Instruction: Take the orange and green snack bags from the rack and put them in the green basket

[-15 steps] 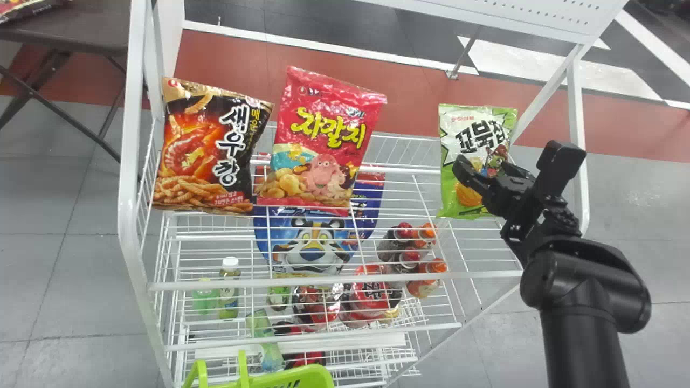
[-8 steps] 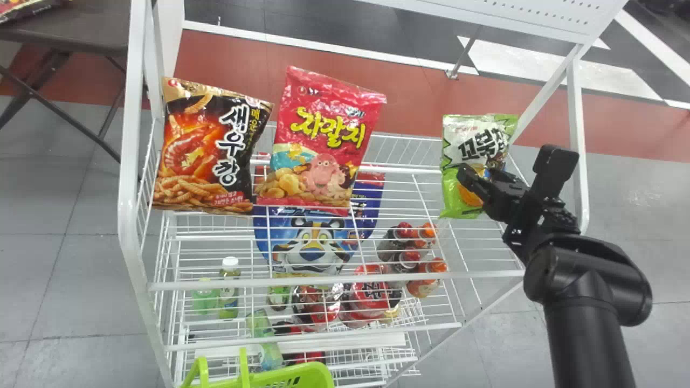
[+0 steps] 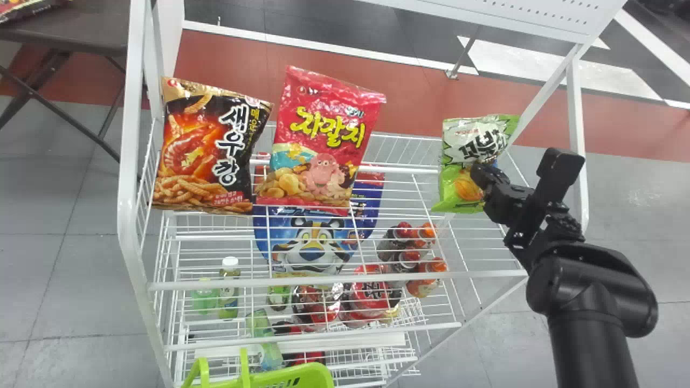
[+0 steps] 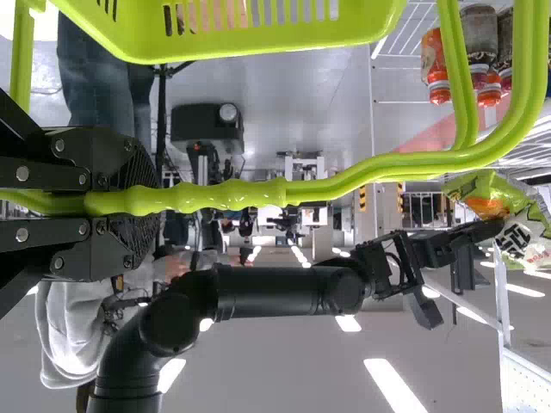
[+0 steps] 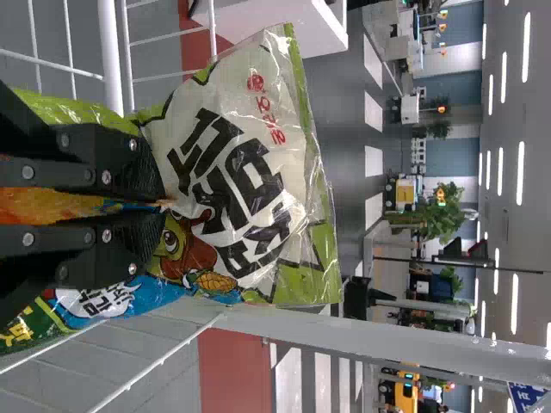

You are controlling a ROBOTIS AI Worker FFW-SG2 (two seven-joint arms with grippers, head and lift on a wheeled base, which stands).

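- One green basket [image 3: 302, 378] is nearest me, with my left pincer [image 4: 148, 203] closed around its handle [image 4: 224, 196].
- Just past it, bottles [image 3: 228, 293] and a blue bag [image 3: 310, 245] show through the wires of the white rack [image 3: 334, 281].
- Over the right end of the rack's top shelf, my right pincer [image 3: 477, 173] pinches the green snack bag [image 3: 466, 148] around its middle; I cannot tell whether the bag touches the wires.
- At that shelf's left end I see the orange snack bag [image 3: 188, 145], a red bag [image 3: 326, 116] just beside it.
- Farthest off to the left, a dark desk [image 3: 86, 29] carries another bag [image 3: 19, 8].
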